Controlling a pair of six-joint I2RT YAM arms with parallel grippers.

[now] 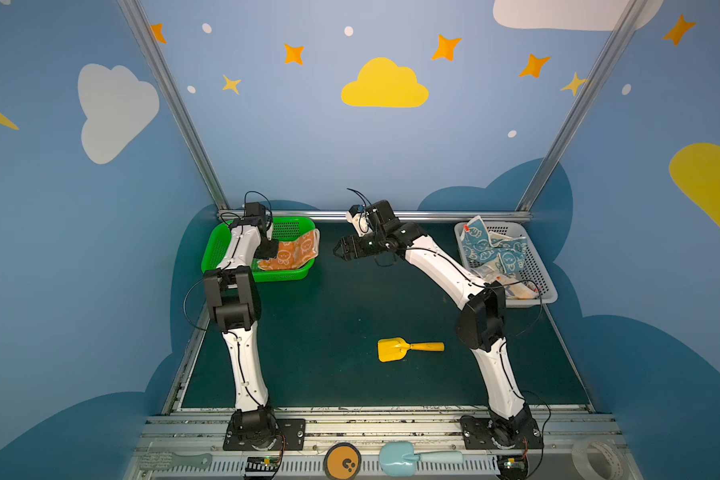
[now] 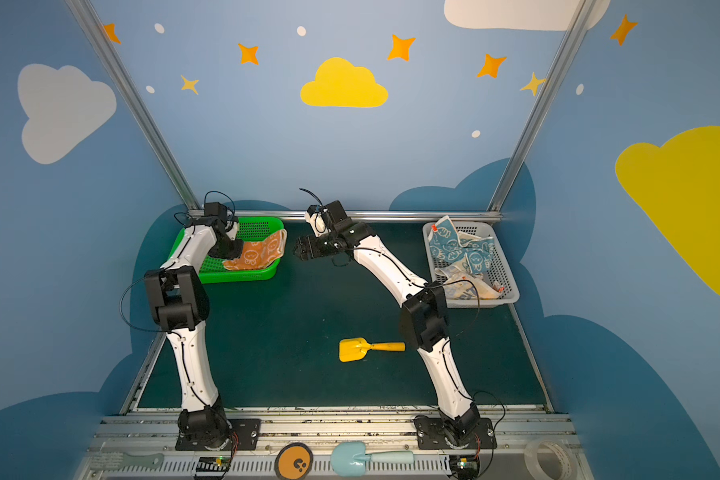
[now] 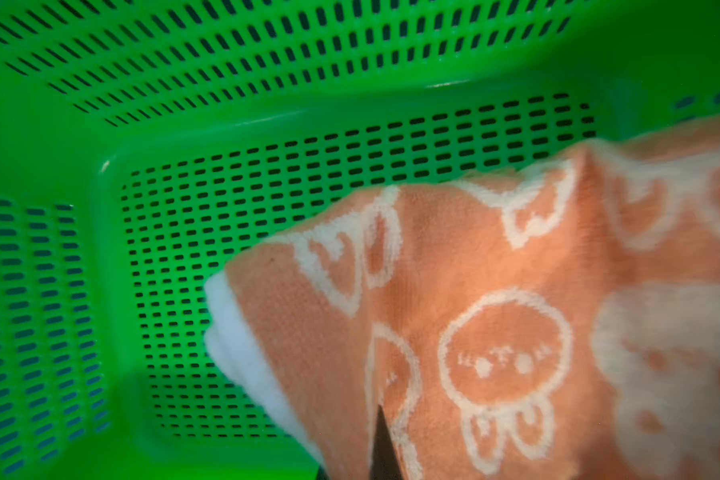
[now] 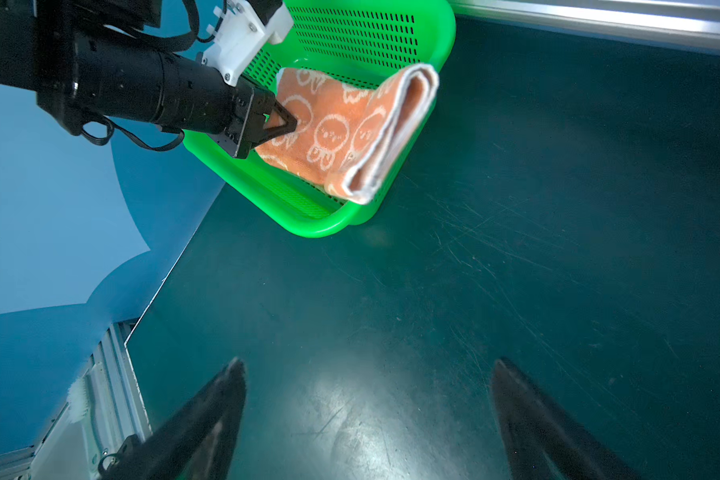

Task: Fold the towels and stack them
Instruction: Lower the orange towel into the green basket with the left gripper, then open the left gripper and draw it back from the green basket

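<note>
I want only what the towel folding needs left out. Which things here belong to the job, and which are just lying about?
Job: orange towel, blue-faced towel, lettered towel, green basket, white basket.
Clutter: yellow shovel, blue shovel, brush, orange disc, tape roll.

- The left arm (image 1: 244, 365) rises from its base at the lower left of both top views, bends sharply at the elbow and reaches toward the upper left, wrist tipped downward.
- The left pincer (image 4: 285, 122) has its jaws closed together, pinching one end of the orange towel (image 4: 341, 120).
- The right arm (image 1: 497, 374) climbs from the lower right, folds at the elbow and stretches toward the centre of the frame.
- The right pincer (image 1: 336, 251) points left, empty, with its jaws spread wide; the right wrist view shows its fingers (image 4: 225, 399) well apart.
</note>
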